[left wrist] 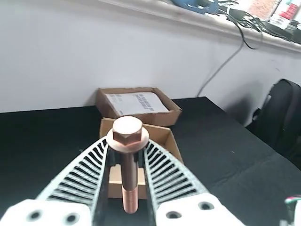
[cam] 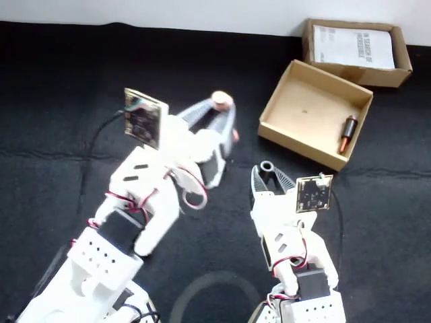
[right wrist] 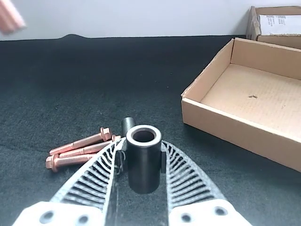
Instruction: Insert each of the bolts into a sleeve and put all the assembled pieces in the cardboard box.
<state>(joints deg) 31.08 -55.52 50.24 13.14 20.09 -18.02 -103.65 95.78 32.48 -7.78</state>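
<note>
Over the black table [cam: 67,81] the two arms hold their parts side by side, well apart from each other. The left pincer [left wrist: 127,146] is closed on a copper-coloured bolt [left wrist: 128,188]. The bolt's flanged hexagonal head sits at the fingertips and its shank hangs down from between the two ribbed fingers, with the threaded end free. The right pincer [right wrist: 141,146] is clamped on a dark sleeve [right wrist: 143,165], which stands with its open bore facing up past the fingertips. In the high view this pincer is lower and nearer the cardboard box [cam: 289,131] than the left one. The box lies open on the table just beyond the right pincer. Inside it, against the right side wall, lies one assembled piece [cam: 347,133], a dark sleeve with a copper end showing out of it. The rest of the box floor is bare. On the table to the left of the right pincer, the loose bolts [right wrist: 77,150] lie together roughly parallel, and a spare sleeve [right wrist: 127,125] lies just beside their heads. A second box [cam: 397,70] holding a printed sheet [cam: 353,44] sits just behind the cardboard box, against the white wall.
</note>
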